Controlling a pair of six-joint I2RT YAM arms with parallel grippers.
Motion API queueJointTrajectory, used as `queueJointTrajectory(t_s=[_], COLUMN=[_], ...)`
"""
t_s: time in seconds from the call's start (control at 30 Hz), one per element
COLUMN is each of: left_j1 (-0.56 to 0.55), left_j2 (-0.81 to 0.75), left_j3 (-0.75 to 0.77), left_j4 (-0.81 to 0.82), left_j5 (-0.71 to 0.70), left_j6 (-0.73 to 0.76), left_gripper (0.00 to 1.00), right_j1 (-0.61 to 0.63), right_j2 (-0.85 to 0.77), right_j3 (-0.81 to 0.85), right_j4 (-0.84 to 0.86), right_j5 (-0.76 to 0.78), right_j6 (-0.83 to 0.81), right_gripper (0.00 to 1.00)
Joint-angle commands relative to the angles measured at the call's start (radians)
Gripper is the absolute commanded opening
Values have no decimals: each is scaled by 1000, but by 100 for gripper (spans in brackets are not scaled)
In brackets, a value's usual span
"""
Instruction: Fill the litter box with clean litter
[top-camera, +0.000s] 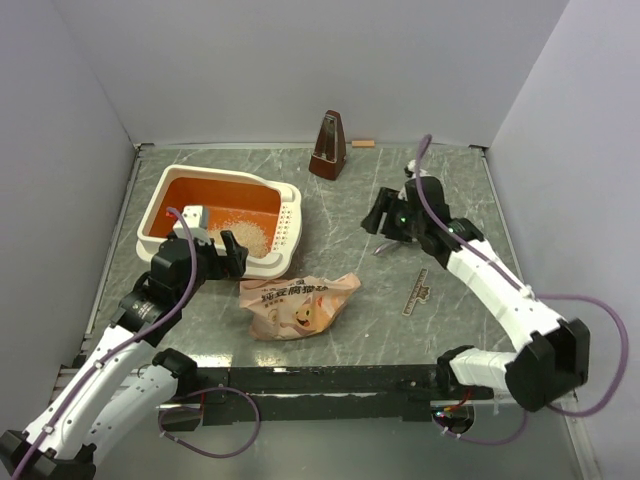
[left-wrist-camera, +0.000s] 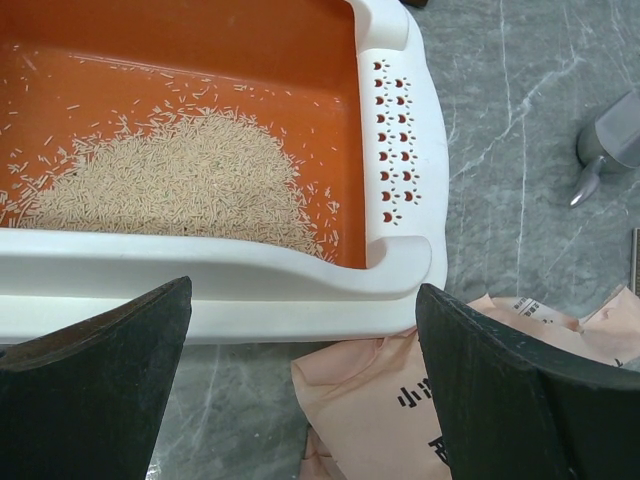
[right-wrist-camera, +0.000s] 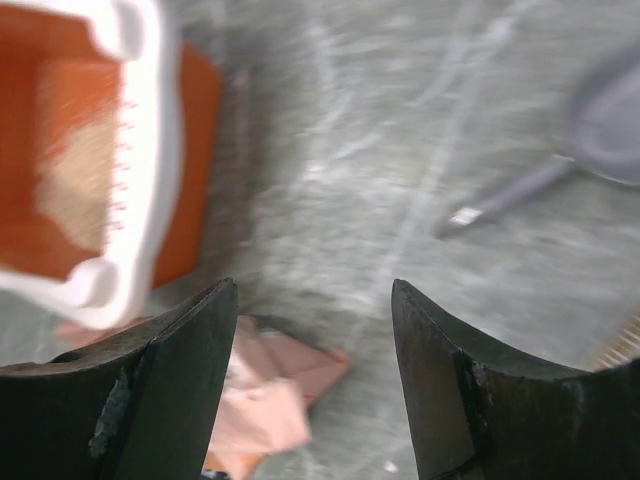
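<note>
Top: litter box (top-camera: 287, 225), table left, holding only a small heap of clean litter (top-camera: 252, 232) by its slotted end; crumpled bag (top-camera: 298, 305) just in front.
Left wrist: left gripper (left-wrist-camera: 303, 295) spread wide, empty, above the near rim; may knock the box if lowered.
Right wrist: right gripper (right-wrist-camera: 315, 285) parted, empty; blurred, so bag easily misgrasped, spilling granules.

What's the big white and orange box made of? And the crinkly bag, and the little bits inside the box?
The litter box looks like moulded plastic: smooth, slightly shiny, with a rounded rim and neat slots. The bag seems thin plastic film or coated paper, judging by its creases; I can't tell which. The litter is pale, matte little pellets; their material is unclear.
</note>
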Motion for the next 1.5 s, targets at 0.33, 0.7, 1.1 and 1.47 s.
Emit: queueJointTrajectory(t_s=[0.33,0.7,1.1,1.47], left_j1=[3,4,4,7], left_j2=[-32,-21,-12,128], left_j3=[5,7,2,24], left_j4=[46,43,37,-6], left_j5=[39,39,56,203], left_j6=[40,51,49,68], left_gripper=[97,97,97,91], right_j1=[90,248,331,337], right_j2=[393,498,850,996], right_j3=[3,276,681,818], right_j4=[654,512,331,304], right_j5=[-403,-270,-303,-291], right_j6=[232,53,52,91], right_gripper=[77,58,0,0])
